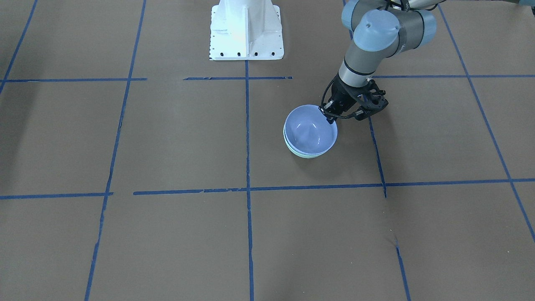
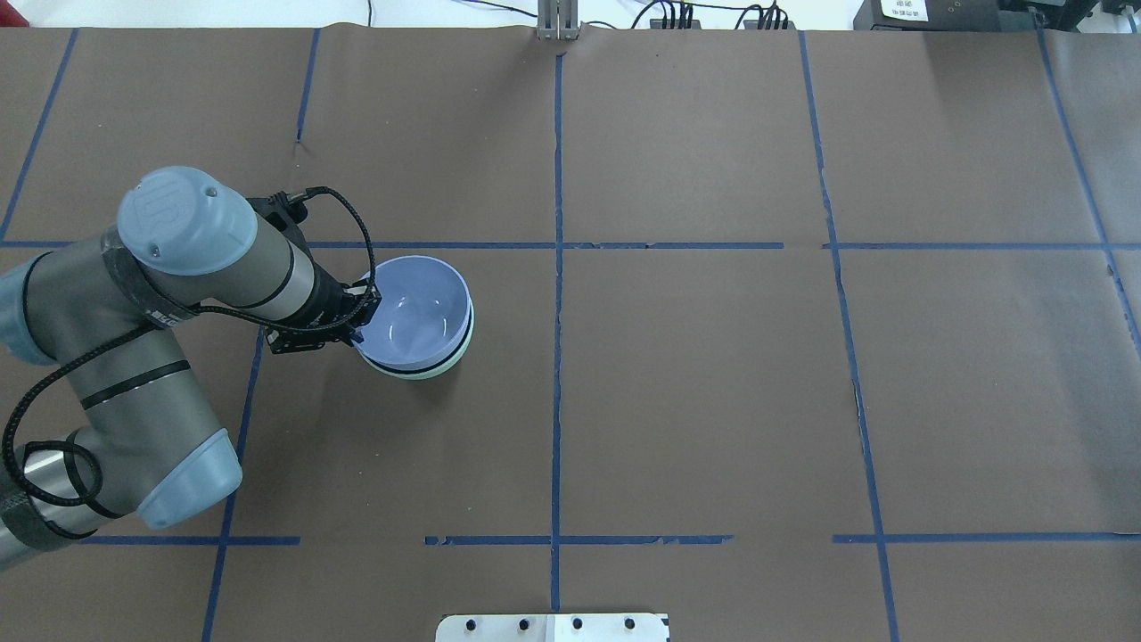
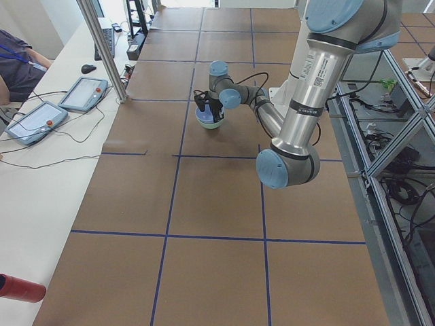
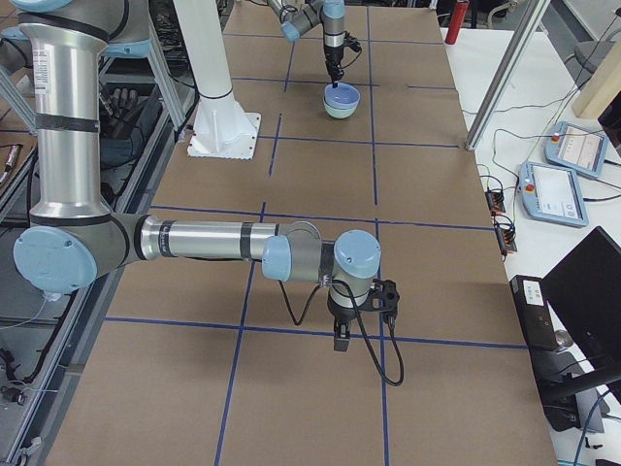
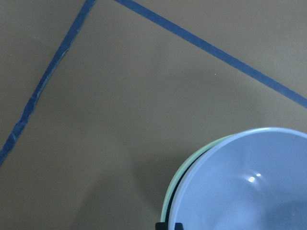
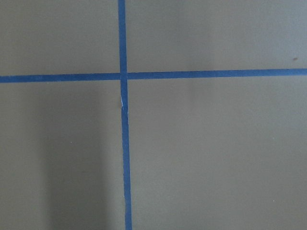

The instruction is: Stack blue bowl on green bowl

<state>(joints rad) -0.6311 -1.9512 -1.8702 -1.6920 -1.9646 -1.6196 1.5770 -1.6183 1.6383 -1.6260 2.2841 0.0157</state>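
The blue bowl point(image 1: 310, 129) sits nested upright inside the green bowl point(image 1: 305, 154), on the brown table on my left side. Only the green bowl's rim and lower wall show under it in the overhead view point(image 2: 428, 373) and in the left wrist view point(image 5: 165, 208). My left gripper point(image 1: 330, 117) is shut on the blue bowl's near rim point(image 2: 419, 312), one finger inside and one outside. The left wrist view shows the fingertips at the blue bowl's edge point(image 5: 249, 187). My right gripper point(image 4: 343, 340) hovers low over bare table far from the bowls; I cannot tell whether it is open.
The white robot base point(image 1: 246, 33) stands at the table's robot-side edge. Blue tape lines grid the brown table cover. A side table with tablets point(image 3: 81, 92) and a metal post point(image 3: 102, 47) flanks the far side. A red cylinder point(image 3: 20, 288) lies at a corner.
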